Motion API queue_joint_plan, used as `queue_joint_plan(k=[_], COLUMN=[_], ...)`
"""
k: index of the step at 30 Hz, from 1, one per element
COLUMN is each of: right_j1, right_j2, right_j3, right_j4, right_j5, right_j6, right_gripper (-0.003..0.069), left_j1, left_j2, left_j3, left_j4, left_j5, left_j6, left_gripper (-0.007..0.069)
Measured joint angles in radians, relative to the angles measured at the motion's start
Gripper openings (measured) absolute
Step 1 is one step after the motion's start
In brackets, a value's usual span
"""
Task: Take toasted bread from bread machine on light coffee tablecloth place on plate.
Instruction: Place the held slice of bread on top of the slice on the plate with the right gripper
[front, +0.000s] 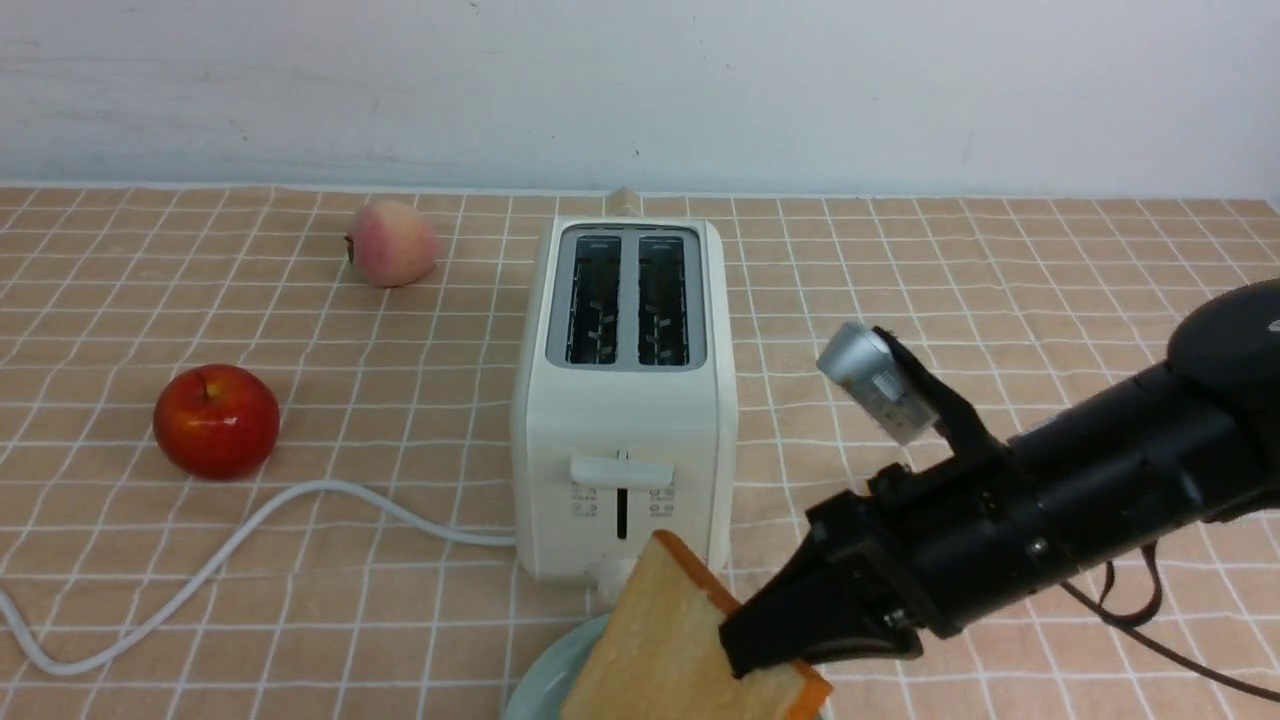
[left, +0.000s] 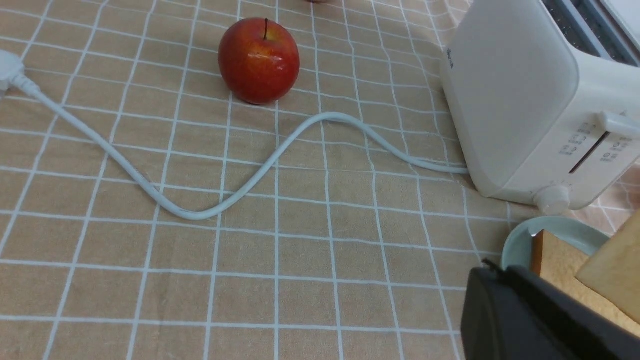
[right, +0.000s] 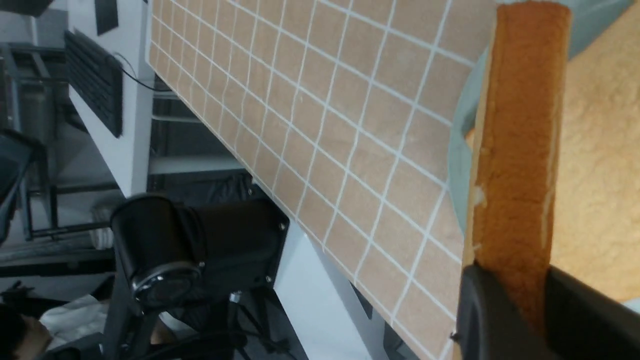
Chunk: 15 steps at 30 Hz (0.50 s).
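The bread machine (front: 625, 420) stands mid-table on the light coffee tablecloth (front: 900, 280), both slots empty. My right gripper (front: 770, 650) is shut on a slice of toasted bread (front: 660, 640), held tilted just above the plate (front: 545, 670) in front of the toaster. In the right wrist view the fingers (right: 487, 320) clamp its brown crust edge (right: 520, 150). A second slice (left: 555, 265) lies flat on the plate (left: 517, 245). My left gripper (left: 505, 280) is shut and empty, raised well above the table and out of the front view.
A red apple (front: 216, 420) sits left of the toaster and a peach (front: 392, 243) at the back left. The white cord (front: 250, 530) snakes from the toaster to the front left edge. The toaster is right behind the plate (right: 457, 130).
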Motion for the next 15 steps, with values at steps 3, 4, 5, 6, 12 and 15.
queue_joint_plan(k=[3, 4, 5, 6, 12, 15], right_j1=[0.0, 0.0, 0.001, 0.003, 0.008, 0.007], right_j2=[0.044, 0.057, 0.078, 0.095, 0.167, 0.168], right_j3=[0.0, 0.0, 0.0, 0.0, 0.0, -0.002], right_j4=[0.048, 0.05, 0.049, 0.047, 0.01, -0.042], right_j5=[-0.007, -0.011, -0.017, -0.02, -0.035, -0.077], right_j6=[-0.04, -0.048, -0.051, -0.052, -0.055, -0.033], right_gripper=[0.0146, 0.0163, 0.0181, 0.0199, 0.0307, 0.0381], left_j1=[0.0, 0.0, 0.0, 0.0, 0.0, 0.0], left_j2=[0.0, 0.0, 0.0, 0.0, 0.0, 0.0], left_j3=[0.0, 0.0, 0.0, 0.0, 0.0, 0.0], left_j4=[-0.001, -0.001, -0.003, -0.004, -0.006, -0.007], left_j5=[0.0, 0.0, 0.0, 0.0, 0.005, 0.009], left_j6=[0.0, 0.0, 0.0, 0.0, 0.0, 0.0], left_gripper=[-0.0014, -0.0014, -0.0014, -0.0014, -0.0014, -0.0014])
